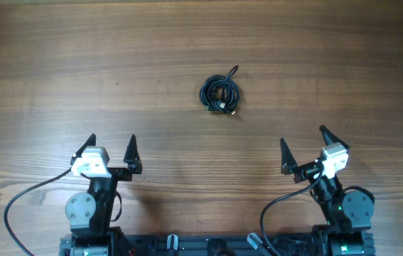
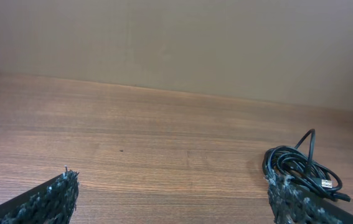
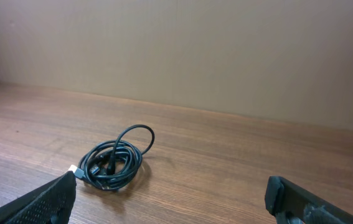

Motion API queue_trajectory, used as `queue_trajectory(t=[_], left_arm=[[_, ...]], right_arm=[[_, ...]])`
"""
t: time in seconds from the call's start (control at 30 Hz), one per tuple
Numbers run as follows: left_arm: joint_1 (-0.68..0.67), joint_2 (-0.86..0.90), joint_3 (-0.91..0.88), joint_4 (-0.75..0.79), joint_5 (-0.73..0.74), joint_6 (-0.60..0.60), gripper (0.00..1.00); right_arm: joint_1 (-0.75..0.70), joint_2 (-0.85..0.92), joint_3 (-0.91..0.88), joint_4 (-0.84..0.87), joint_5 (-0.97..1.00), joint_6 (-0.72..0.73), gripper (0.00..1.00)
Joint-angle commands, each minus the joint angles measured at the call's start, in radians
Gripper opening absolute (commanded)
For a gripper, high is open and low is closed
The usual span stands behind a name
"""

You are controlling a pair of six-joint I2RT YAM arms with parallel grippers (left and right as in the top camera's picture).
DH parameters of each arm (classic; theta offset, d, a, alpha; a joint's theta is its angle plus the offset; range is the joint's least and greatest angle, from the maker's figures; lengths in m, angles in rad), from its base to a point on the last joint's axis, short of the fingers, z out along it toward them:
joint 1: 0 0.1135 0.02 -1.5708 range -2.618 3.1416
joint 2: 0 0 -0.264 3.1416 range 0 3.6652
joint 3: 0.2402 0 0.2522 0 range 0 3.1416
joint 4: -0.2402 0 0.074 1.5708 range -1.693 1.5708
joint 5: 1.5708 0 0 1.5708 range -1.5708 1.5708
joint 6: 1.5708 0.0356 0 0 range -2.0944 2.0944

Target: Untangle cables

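Observation:
The cables (image 1: 220, 92) lie as one small coiled bundle of thin black cords on the wooden table, a little right of centre and towards the back. A loop sticks up from the coil and small plugs show at its edge. The bundle also shows in the left wrist view (image 2: 301, 168) at the right and in the right wrist view (image 3: 112, 163) at the left. My left gripper (image 1: 111, 147) is open and empty near the front left. My right gripper (image 1: 303, 144) is open and empty near the front right. Both are well short of the bundle.
The wooden table (image 1: 80, 64) stretches round the bundle. A plain beige wall (image 3: 226, 56) stands behind the table's far edge. Thicker black arm wires (image 1: 23, 199) curve at the front by both arm bases.

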Motion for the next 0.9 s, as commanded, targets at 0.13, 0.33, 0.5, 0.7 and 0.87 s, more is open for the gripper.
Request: queue_trajectory(t=[0.13, 0.33, 0.5, 0.7, 0.87], left_arm=[[-0.004, -0.005, -0.006, -0.004, -0.02, 0.012, 1.0], [-0.004, -0.005, -0.006, 0.001, -0.022, 0.019, 1.0], [-0.004, -0.005, -0.006, 0.0, -0.011, 0.011, 1.0], [-0.004, -0.004, 0.0, 0.027, 0.067, 0.011, 1.0], [-0.004, 0.003, 0.044, 0.026, 0.114, 0.011, 1.0]], right_arm=[[0.004, -0.003, -0.002, 0.01, -0.05, 0.024, 1.0], [0.004, -0.003, -0.001, 0.077, -0.223, 0.02, 1.0], [0.004, -0.003, -0.001, 0.073, -0.239, 0.027, 1.0], [0.004, 0.014, 0.019, 0.047, -0.272, 0.044, 1.0], [0.004, 0.093, 0.068, 0.031, -0.284, 0.047, 1.0]])
